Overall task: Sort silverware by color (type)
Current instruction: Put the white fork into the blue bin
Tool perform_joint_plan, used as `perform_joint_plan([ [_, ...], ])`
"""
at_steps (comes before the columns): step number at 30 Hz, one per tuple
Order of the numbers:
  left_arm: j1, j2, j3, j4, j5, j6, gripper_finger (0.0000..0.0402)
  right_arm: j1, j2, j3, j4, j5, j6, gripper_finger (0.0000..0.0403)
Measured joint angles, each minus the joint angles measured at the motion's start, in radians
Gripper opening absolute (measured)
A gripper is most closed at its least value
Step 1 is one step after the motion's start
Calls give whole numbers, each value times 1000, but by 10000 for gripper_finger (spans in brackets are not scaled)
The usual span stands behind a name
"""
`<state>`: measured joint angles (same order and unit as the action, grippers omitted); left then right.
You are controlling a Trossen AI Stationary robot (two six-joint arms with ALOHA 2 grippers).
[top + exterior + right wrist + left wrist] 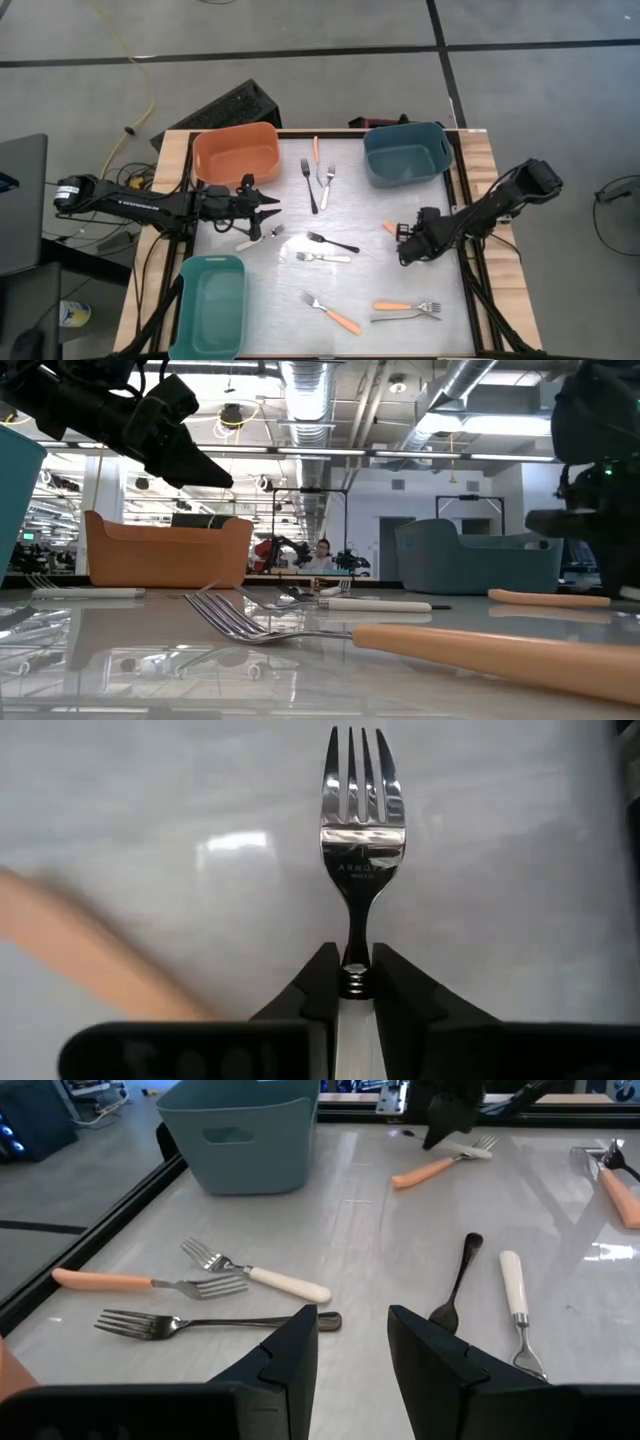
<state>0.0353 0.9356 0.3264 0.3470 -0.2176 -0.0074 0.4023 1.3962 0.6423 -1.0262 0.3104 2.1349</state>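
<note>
Silver fork [364, 830] pinched at its neck by right gripper [352, 982]; left gripper [352, 1345] part-open, empty

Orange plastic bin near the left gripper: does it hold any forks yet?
No: seen from above, the orange plastic bin shows only its bare floor.

We see a pale, glossy table [290, 290] with a wooden edge. On it stand an orange bin [236, 152] at eleven o'clock, a dark blue bin [405, 152] at one, and a teal bin [212, 305] at seven. Forks lie scattered between them: two orange-handled forks [405, 305] near five, a black fork [331, 241] at the centre.
</note>
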Motion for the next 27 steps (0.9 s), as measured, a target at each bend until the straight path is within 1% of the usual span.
perform_joint_plan([
  [6, 0, 0, 0, 2, -1, 0, 111, -15, -49, 128, -181, 96, -75, 67],
  [9, 0, 0, 0, 2, -3, -2, 111, -29, -72, 214, -253, 200, -171, 67],
  [13, 0, 0, 0, 9, -17, -39, 111, -69, -100, 322, -302, 356, -382, 68],
  [16, 0, 0, 0, 13, -32, -65, 111, -126, -126, 377, -304, 447, -617, 68],
  [20, 0, 0, 0, 29, -32, -78, 111, -248, -166, 406, -276, 497, -973, 69],
  [22, 0, 0, 0, 53, -33, -91, 111, -324, -181, 407, -224, 505, -1178, 69],
  [25, 0, 0, 0, 100, -34, -95, 111, -446, -193, 407, -101, 498, -1509, 69],
  [27, 0, 0, 0, 129, -42, -95, 111, -520, -193, 407, 3, 455, -1733, 69],
])
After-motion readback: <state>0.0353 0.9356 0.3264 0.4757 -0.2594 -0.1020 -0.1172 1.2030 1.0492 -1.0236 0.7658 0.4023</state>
